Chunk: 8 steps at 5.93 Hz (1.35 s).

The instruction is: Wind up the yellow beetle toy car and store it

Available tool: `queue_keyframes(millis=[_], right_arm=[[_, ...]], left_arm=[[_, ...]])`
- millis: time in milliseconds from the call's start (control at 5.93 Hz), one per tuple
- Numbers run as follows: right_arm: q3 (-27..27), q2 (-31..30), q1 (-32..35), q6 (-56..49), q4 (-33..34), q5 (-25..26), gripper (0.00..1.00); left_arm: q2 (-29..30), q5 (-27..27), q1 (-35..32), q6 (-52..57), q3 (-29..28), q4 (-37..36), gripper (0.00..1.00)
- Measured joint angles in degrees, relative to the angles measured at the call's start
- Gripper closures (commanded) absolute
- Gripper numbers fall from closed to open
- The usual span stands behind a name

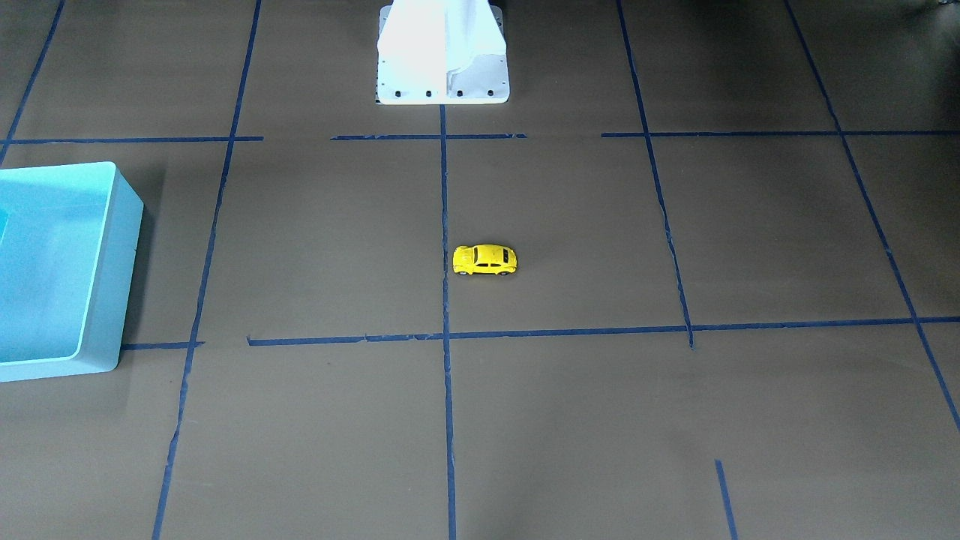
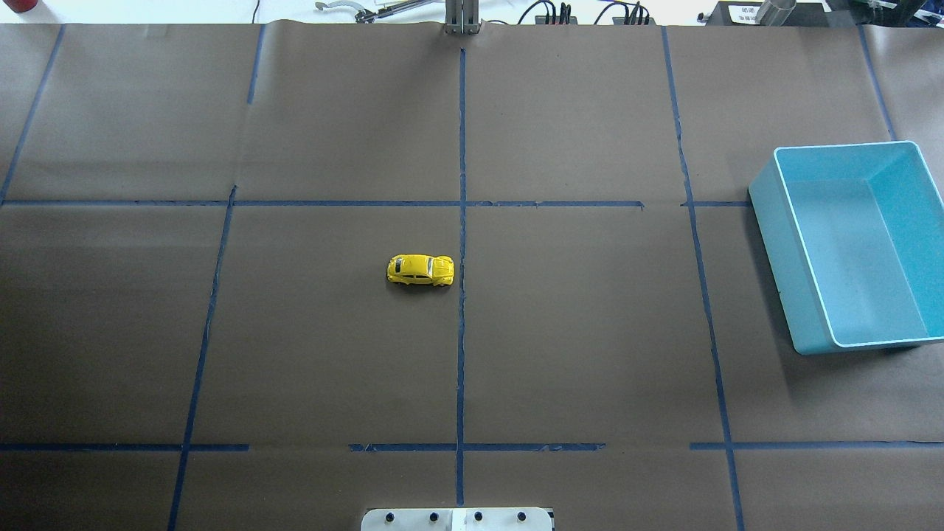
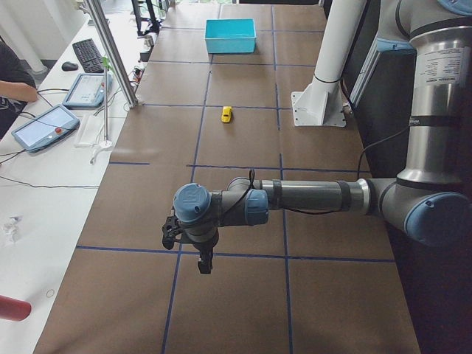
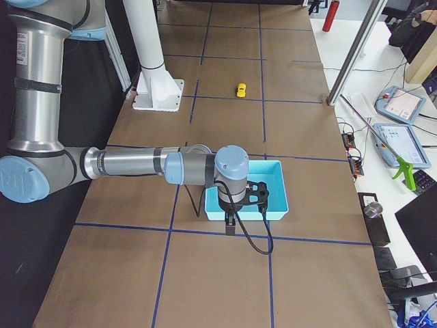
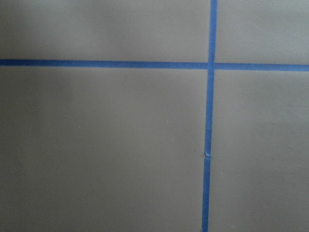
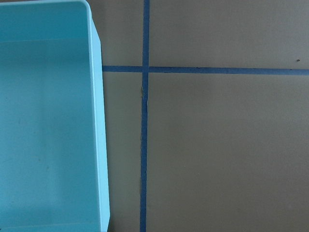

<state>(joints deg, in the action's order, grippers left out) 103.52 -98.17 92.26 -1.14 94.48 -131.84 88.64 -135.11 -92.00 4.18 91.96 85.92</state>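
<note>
Front-facing: yellow beetle toy car (image 1: 484, 260) mid-table, long axis crosswise. Overhead: just left of centre tape (image 2: 462, 354), on left arm's half. Left side: left gripper (image 3: 204, 262) far off, opening untellable. Right side: right gripper (image 4: 231, 224) above turquoise bin's (image 4: 278, 184) rim, likewise untellable.

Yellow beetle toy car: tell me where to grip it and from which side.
Probably best from straight above, fingers closing on the two long flanks of the yellow beetle toy car. It stands on its wheels, lengthwise across the table, its rounded roof offering no flat hold.
</note>
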Motion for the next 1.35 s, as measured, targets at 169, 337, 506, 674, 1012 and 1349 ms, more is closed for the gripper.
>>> queue_keyframes(millis=[169,337,506,674,1012,1349], right_arm=[[-0.04,0.00,-0.03,0.00,0.00,0.00,0.00],[-0.06,0.00,-0.06,-0.01,0.00,0.00,0.00],[-0.10,0.00,-0.06,-0.01,0.00,0.00,0.00],[-0.13,0.00,-0.06,-0.01,0.00,0.03,0.00],[-0.20,0.00,-0.06,-0.01,0.00,0.02,0.00],[-0.26,-0.06,-0.06,0.06,0.00,-0.02,0.00]], left_arm=[[0.17,-0.10,0.04,0.14,0.48,0.14,0.00],[0.32,-0.19,0.10,0.82,0.58,0.27,0.00],[0.48,-0.26,0.17,2.24,0.48,0.32,0.00],[0.65,-0.33,0.30,3.30,0.26,0.37,0.00],[0.75,-0.50,0.48,3.78,0.93,0.53,0.00],[1.32,-0.52,0.69,3.76,1.84,0.56,0.00]])
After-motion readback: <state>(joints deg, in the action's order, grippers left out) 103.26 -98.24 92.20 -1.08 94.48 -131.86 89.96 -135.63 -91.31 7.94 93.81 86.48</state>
